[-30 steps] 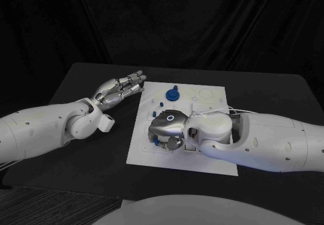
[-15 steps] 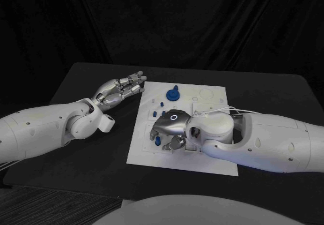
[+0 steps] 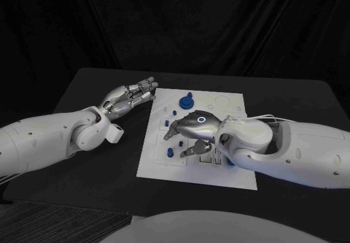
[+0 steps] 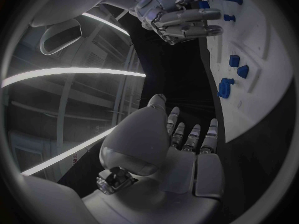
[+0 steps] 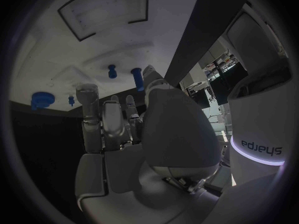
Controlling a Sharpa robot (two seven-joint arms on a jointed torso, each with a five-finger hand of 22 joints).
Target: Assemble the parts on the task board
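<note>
The white task board (image 3: 219, 174) lies in the middle of the black table. A round blue part (image 3: 186, 102) stands near its far edge, and small blue parts (image 3: 166, 123) dot its left side. Two more blue parts (image 3: 171, 152) sit near the front left. My right hand (image 3: 191, 132) hovers over the board's middle with its fingers apart and nothing in them. The right wrist view shows those fingers (image 5: 102, 117) stretched toward blue pegs (image 5: 137, 78) and the round part (image 5: 42, 99). My left hand (image 3: 130, 96) is open beside the board's far-left corner, fingers (image 4: 187, 134) extended.
Bare black table (image 3: 95, 167) lies to the left of and in front of the board. My right forearm (image 3: 292, 152) covers the board's right side. The left wrist view shows my right hand (image 4: 181, 17) above the board's edge (image 4: 261, 84).
My right hand has drawn back to the right and spread its fingers, uncovering the blue parts at the board's front left. The left arm has not moved.
</note>
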